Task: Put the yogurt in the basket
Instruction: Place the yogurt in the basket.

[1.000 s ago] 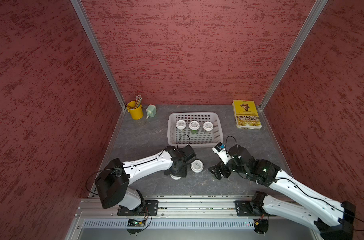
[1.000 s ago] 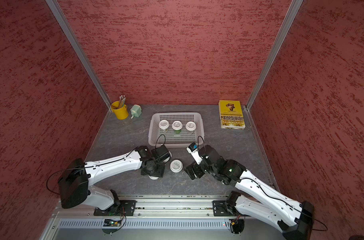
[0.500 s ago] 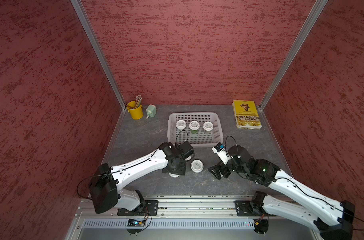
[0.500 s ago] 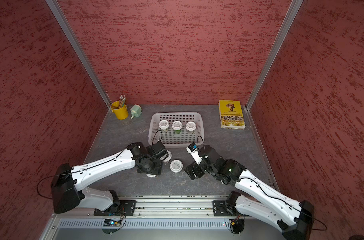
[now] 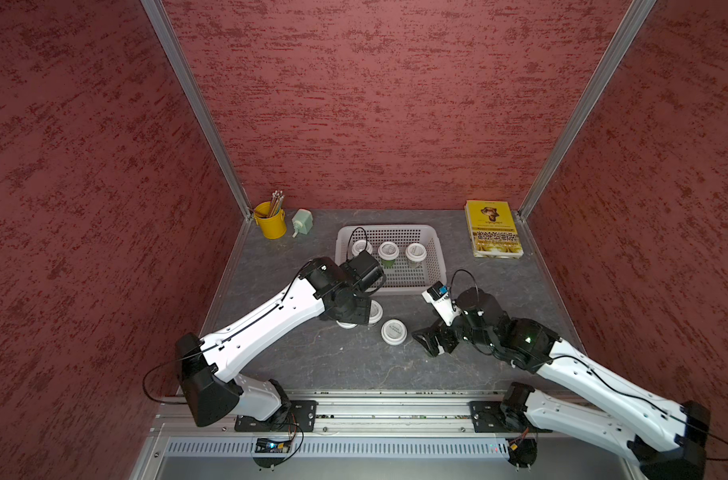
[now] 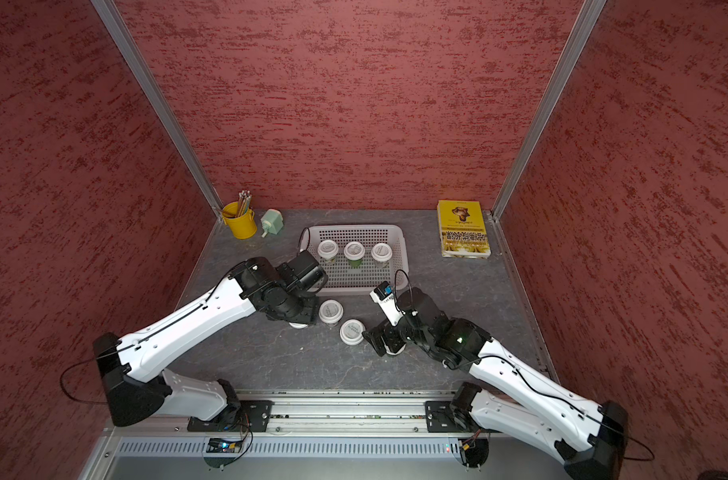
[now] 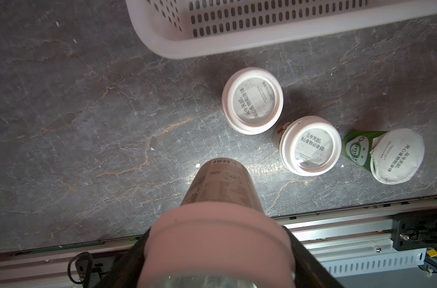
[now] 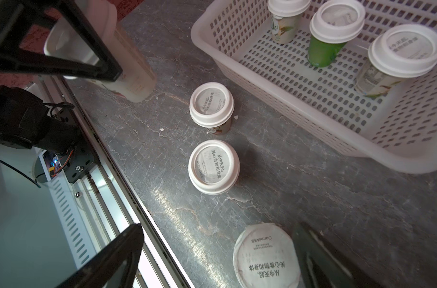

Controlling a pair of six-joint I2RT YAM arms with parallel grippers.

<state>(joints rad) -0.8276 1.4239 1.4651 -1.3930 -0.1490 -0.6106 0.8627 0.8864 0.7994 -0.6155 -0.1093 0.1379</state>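
Yogurt (image 5: 388, 250) stands three cups strong in the basket (image 5: 387, 227); three cups (image 8: 213, 167) wait on the tabletop (image 8: 312, 212). The left claw (image 7: 220, 249), half-open, clamps a pale cup (image 7: 222, 189) near its lid, likely for carrying over. The right claw (image 8: 217, 234) gapes wide astride a foil-topped cup (image 8: 266, 254), not gripping it.

Hidden beneath the left arm (image 5: 271, 316) in both top views, most of the held yogurt cup (image 5: 348, 324); blurred and cropped at the left wrist view's edge, its lid. Cropped in the right wrist view, foil-topped cup (image 8: 266, 254) and basket (image 8: 387, 159).
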